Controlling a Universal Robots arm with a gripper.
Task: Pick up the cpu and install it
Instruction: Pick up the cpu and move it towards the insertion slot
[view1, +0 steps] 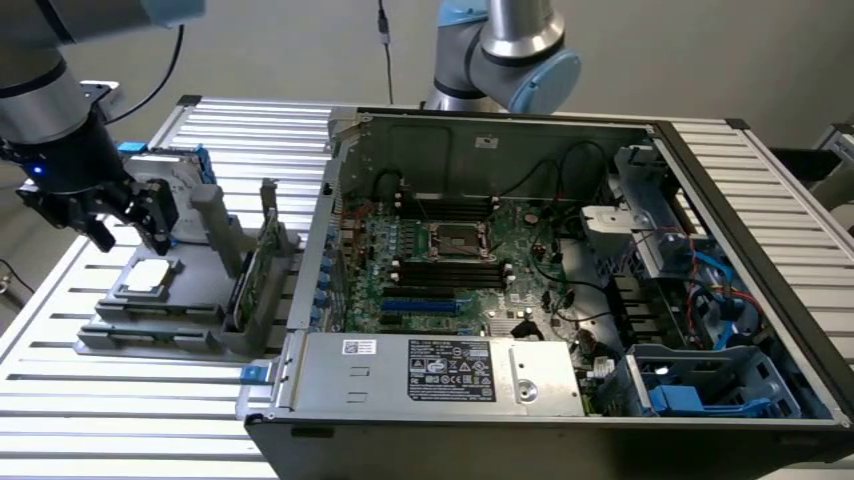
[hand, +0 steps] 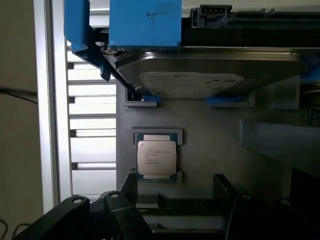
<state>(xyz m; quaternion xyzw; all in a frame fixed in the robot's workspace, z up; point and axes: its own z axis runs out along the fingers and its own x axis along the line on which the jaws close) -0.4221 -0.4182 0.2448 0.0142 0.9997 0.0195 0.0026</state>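
The cpu (view1: 150, 276) is a small square chip with a silver-grey top, lying flat in a recess of the grey holder (view1: 187, 300) on the exterior view's left. My gripper (view1: 130, 238) hangs just above and slightly behind it, open, with nothing between its fingers. In the wrist view the cpu (hand: 156, 157) lies ahead of the gripper (hand: 175, 192), whose dark fingers (hand: 127, 190) stand wide apart. The open computer case (view1: 747, 200) holds the motherboard, with its dark square socket (view1: 461, 240) at the middle.
A silver hard drive with blue brackets (hand: 200, 70) stands in the holder behind the cpu. Cards (view1: 254, 270) stand upright in the holder's slots beside the case. A grey power supply (view1: 441, 375) fills the case's near side. Another arm's joint (view1: 514, 50) is at the back.
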